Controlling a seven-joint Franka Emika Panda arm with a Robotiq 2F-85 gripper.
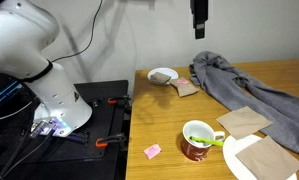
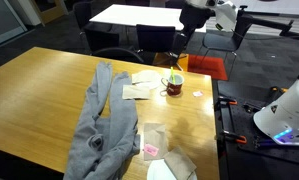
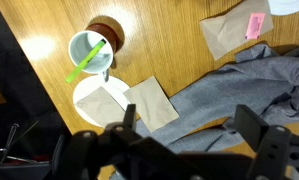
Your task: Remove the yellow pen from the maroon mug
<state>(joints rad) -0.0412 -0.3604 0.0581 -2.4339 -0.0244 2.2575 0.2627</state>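
Observation:
The maroon mug [image 1: 197, 142] stands near the table's front edge, white inside, with its white handle towards a brown napkin. The yellow pen [image 1: 198, 136] leans inside it. Both exterior views show the mug [image 2: 174, 85]. In the wrist view the mug [image 3: 91, 48] is at upper left, and the pen [image 3: 85, 64] sticks out over its rim. My gripper [image 3: 189, 125] is open and empty. It hangs high above the table [image 1: 199, 30], over the grey cloth and well away from the mug.
A crumpled grey cloth [image 1: 239, 85] covers much of the table. Brown napkins [image 1: 244, 120] and a white plate [image 3: 92, 98] lie beside the mug. A white plate [image 1: 162, 75] stands at the far corner. A small pink packet [image 1: 152, 150] lies near the table edge.

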